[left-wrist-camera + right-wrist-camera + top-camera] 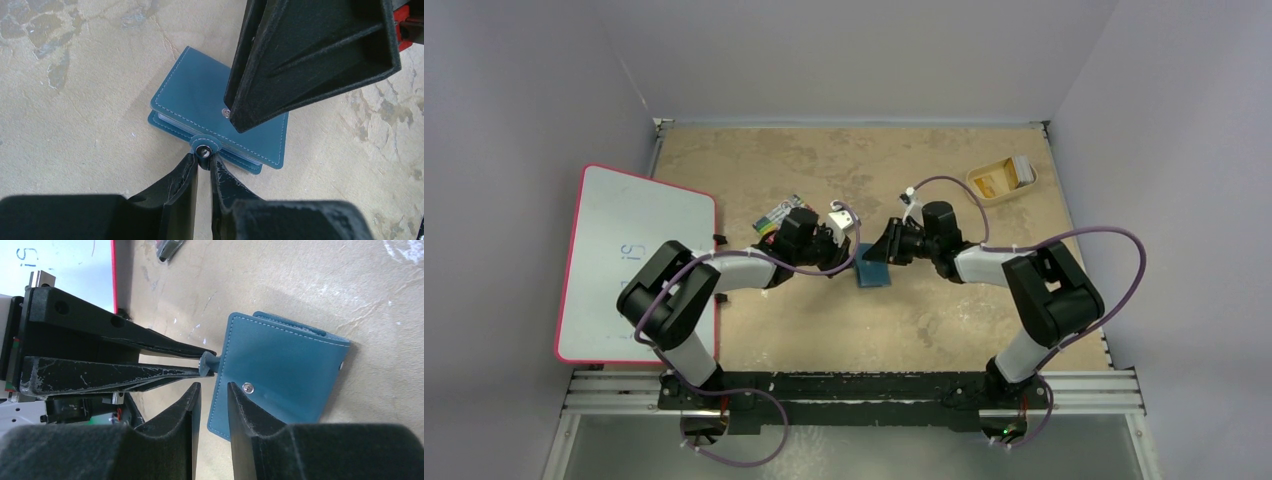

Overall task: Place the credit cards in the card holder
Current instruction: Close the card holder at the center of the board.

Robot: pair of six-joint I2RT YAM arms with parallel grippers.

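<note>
The teal card holder [200, 95] is lying closed on the counter [75, 130] between my arms, looking light and soft-covered, and I am judging it apt to slide. My left fingers [182, 185] are pinching its snap tab [202, 149], while my right fingers [245, 405] are standing parted astride the front cover's edge, probably the best place for gripping.

1. Bright, even light from above fills the counter [824, 320].
2. A soft shadow edges the card holder [280, 365] in the right wrist view.
3. Both wrist views blur along the bottom edge.
</note>
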